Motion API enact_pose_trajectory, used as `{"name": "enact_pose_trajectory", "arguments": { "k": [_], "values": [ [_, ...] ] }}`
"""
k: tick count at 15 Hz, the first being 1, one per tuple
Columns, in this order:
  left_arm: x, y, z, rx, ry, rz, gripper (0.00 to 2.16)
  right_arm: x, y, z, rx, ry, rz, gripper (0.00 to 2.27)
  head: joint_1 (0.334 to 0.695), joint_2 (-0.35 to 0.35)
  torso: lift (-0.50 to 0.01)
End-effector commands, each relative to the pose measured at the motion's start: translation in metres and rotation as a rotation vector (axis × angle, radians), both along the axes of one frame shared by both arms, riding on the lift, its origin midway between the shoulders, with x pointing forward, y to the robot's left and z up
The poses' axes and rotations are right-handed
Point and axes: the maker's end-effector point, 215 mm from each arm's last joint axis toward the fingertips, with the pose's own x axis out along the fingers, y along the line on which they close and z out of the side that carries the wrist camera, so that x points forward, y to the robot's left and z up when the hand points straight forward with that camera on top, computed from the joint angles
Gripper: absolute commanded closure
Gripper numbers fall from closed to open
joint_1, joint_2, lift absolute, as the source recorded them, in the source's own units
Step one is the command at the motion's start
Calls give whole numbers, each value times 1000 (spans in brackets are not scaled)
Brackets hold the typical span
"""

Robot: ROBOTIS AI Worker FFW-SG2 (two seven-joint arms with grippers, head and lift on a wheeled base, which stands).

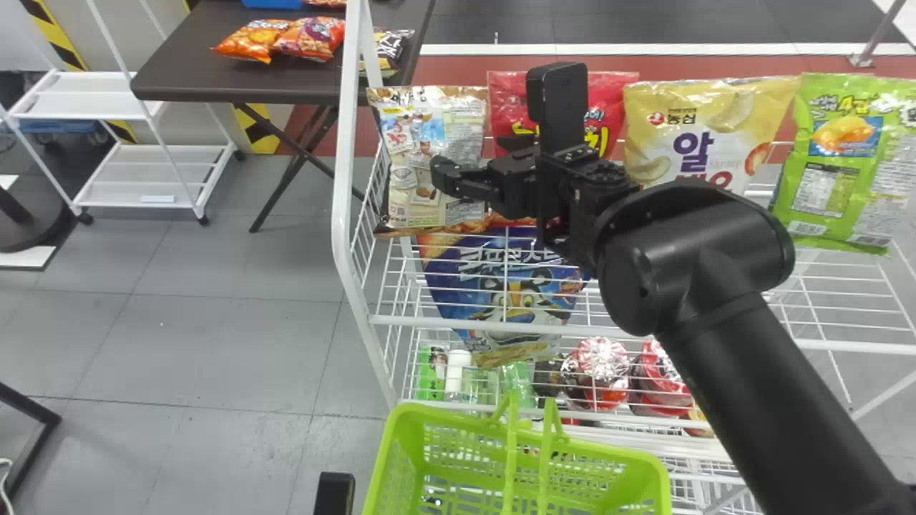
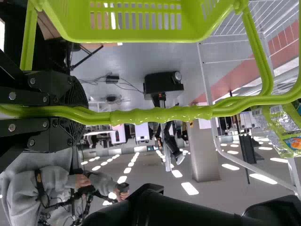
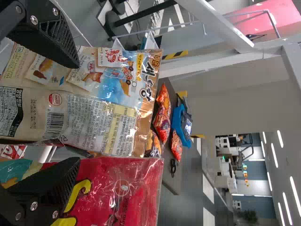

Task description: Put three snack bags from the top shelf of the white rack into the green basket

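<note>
Upright at the left end of the white rack's top shelf, the beige snack bag looks light, puffy and slick, its contents brittle; grip mid-body, gently. Facing the rack there, the right gripper has its fingers spread. The left gripper clamps the green basket's handle before the rack.

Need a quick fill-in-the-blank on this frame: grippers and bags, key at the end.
The left gripper is closed on the ____ of the green basket.
The right gripper's fingers are ____.
The red bag stands between the tan bag and the ____ bag.
The head view's rightmost bag is ____.
Missing: handle; open; yellow; green.
</note>
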Motion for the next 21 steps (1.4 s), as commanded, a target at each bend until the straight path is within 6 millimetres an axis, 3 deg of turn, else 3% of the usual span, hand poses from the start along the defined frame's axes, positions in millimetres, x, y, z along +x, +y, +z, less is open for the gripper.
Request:
{"name": "enact_pose_trajectory", "arguments": {
  "k": [1,6,7,8,9,10,11,21],
  "values": [
    [2,4,-1,-6,3,11,2145,13,-2,-6,-13,12,10,127,695,87,0],
    [7,10,1,-14,-10,22,2145,28,1,-17,-29,36,67,164,695,94,0],
    [7,10,2,-16,-9,24,2145,26,6,-17,-25,42,91,387,695,97,0],
    [7,11,2,-16,-10,25,2145,21,13,-19,-31,44,110,876,695,101,0],
    [8,11,2,-13,-10,26,2145,16,17,-23,-33,65,128,1615,695,106,0],
    [7,11,2,-14,-10,25,2145,11,19,-28,-44,90,141,2040,695,111,0],
    [8,11,2,-13,-12,25,2145,6,23,-28,-40,88,151,2246,695,118,0],
    [4,7,5,-19,-15,16,2145,-62,43,-49,-128,145,201,2246,695,163,0]
  ]
}}
